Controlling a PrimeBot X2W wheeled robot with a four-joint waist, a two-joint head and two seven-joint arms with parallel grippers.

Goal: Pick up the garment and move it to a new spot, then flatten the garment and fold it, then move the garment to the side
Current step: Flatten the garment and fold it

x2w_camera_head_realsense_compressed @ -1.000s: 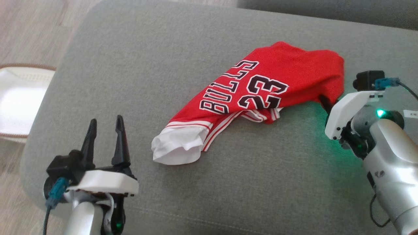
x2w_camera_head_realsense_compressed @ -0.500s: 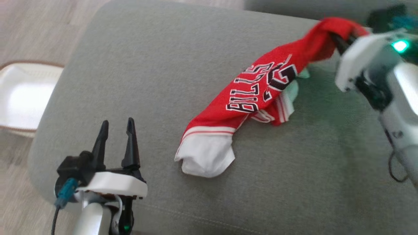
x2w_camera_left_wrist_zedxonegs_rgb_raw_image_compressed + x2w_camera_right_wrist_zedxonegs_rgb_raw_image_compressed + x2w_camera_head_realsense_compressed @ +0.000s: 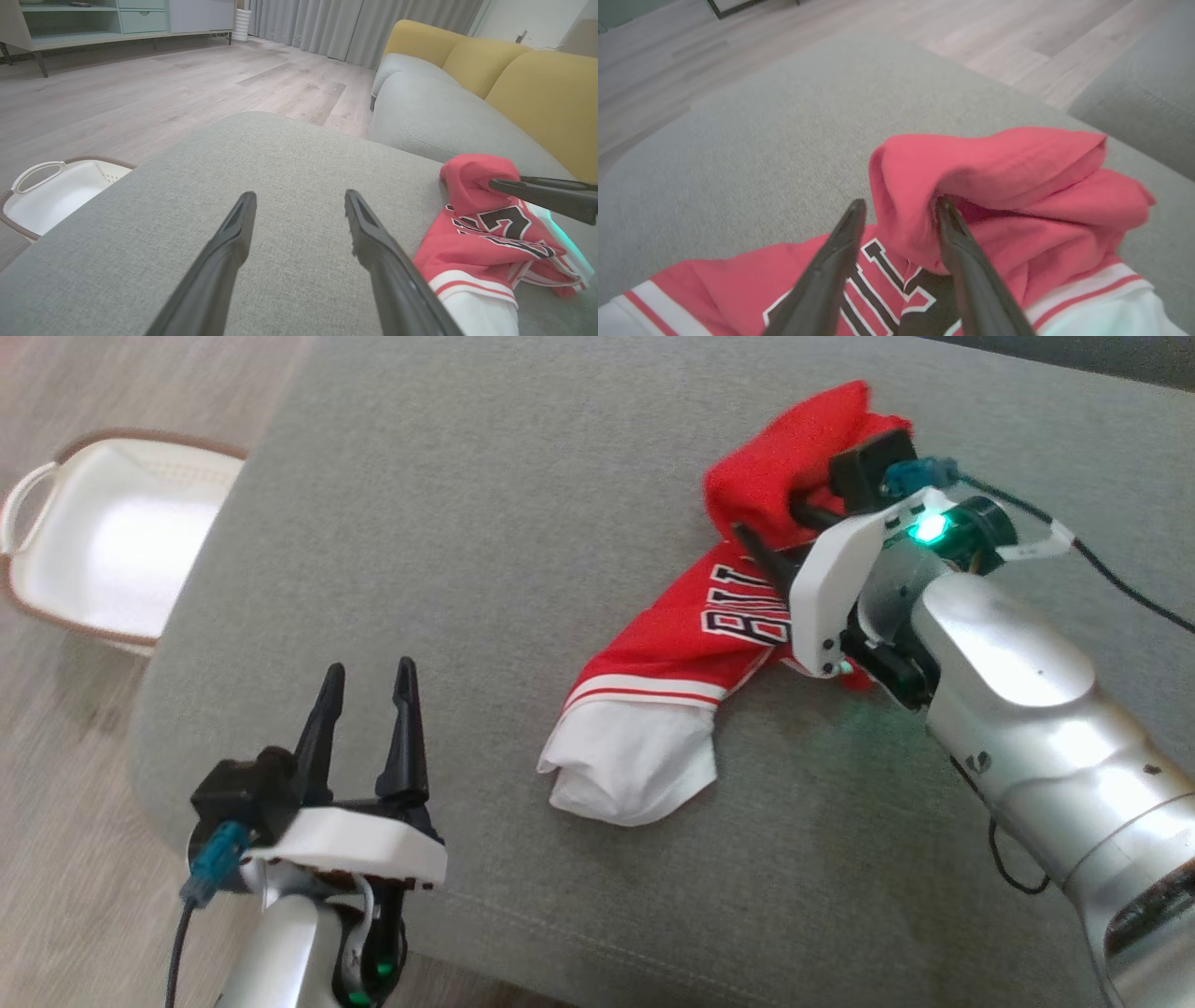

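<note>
On the grey fabric sofa cushion [image 3: 467, 523], right of centre, lies the crumpled red-and-white basketball jersey [image 3: 681, 635], one red fold draped over a finger of your parted right gripper [image 3: 900, 204]. Withdraw slowly; your left gripper [image 3: 371, 665] hovers open, empty.

Carrying two long, tapering black fingers on the left gripper [image 3: 370, 665] and the right gripper [image 3: 900, 202], set in a white housing [image 3: 341, 845]. Trailing a dark cable [image 3: 1111, 579] from a teal connector [image 3: 920, 476] beside the black wrist camera [image 3: 873, 462], and glowing green at the wrist light [image 3: 929, 527]. Shining silver along the smooth forearm [image 3: 1027, 709], bearing a few small dark screws.
</note>
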